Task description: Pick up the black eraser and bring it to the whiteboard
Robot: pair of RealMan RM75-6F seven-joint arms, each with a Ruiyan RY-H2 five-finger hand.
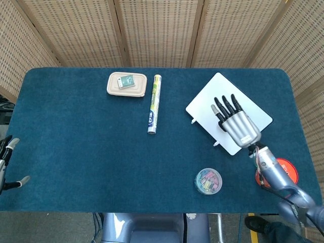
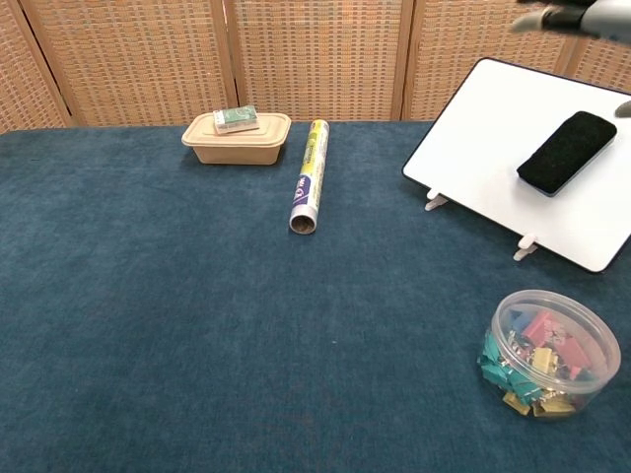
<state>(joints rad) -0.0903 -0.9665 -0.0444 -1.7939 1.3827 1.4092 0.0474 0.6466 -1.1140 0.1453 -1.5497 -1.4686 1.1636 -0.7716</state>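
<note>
we judge the task done: the black eraser (image 2: 567, 151) lies on the whiteboard (image 2: 473, 148), our right hand (image 1: 238, 124) hovers above, fingers spread, holding nothing.
</note>
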